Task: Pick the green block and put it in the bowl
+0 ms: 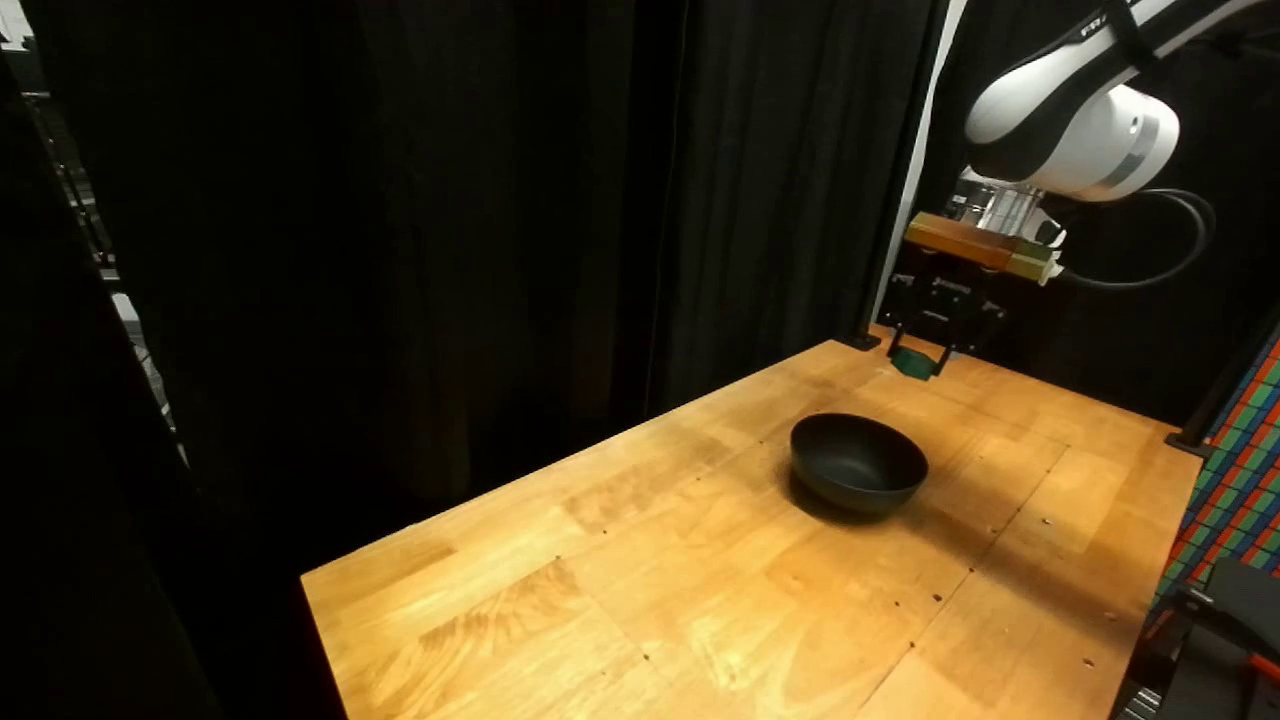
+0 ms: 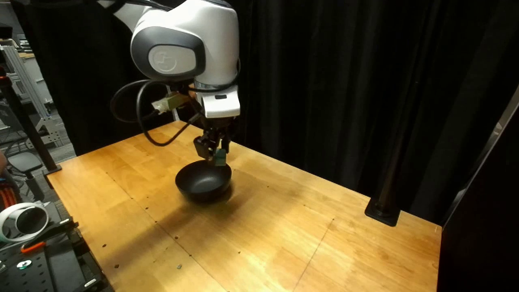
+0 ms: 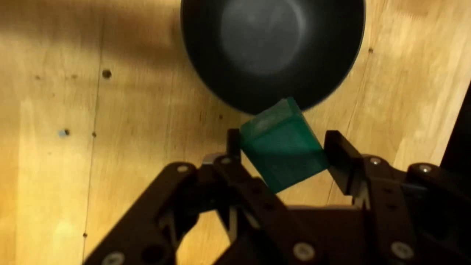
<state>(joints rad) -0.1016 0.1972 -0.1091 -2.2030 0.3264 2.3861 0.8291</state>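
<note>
The green block (image 3: 285,143), a dark green cube, is pinched between the two fingertips of my gripper (image 3: 283,148) in the wrist view. It sits turned, with its corners against the finger pads. In both exterior views my gripper (image 1: 917,358) (image 2: 216,151) holds the block (image 1: 912,364) (image 2: 220,157) above the table. The round black bowl (image 1: 858,465) (image 2: 202,182) stands upright on the table and no contents show in it. In the wrist view the bowl (image 3: 263,48) lies ahead of the block, cut by the top edge; the block overlaps its near rim.
The wooden table (image 1: 700,600) carries black post bases (image 2: 383,211) (image 1: 1188,443) at its edges. Black curtains (image 1: 450,250) hang along the table's side. A dark side stand (image 2: 44,263) with a white ring-shaped object (image 2: 24,221) is beside the table.
</note>
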